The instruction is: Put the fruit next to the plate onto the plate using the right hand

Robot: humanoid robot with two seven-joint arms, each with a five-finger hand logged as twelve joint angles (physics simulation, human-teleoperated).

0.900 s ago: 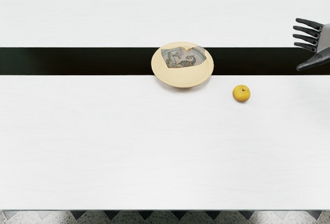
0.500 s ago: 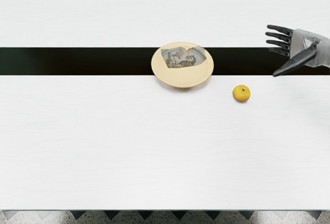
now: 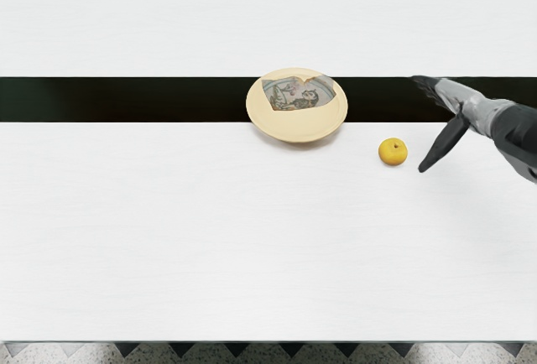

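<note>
A small yellow-orange fruit (image 3: 392, 151) lies on the white table, just right of and slightly nearer than the plate. The cream plate (image 3: 336, 113) with a pictured centre sits across the dark gap between the two table tops. My right hand (image 3: 436, 121) reaches in from the right edge, fingers spread and holding nothing. Its thumb points down to the table a little right of the fruit, without touching it. The left arm is out of sight.
A black gap (image 3: 126, 99) runs across the table between the far and near white surfaces (image 3: 252, 238). The near table edge lies along the bottom of the view.
The right hand has moved left and downward from the right edge toward the fruit, turning so its thumb points down. Fruit and plate stayed put.
</note>
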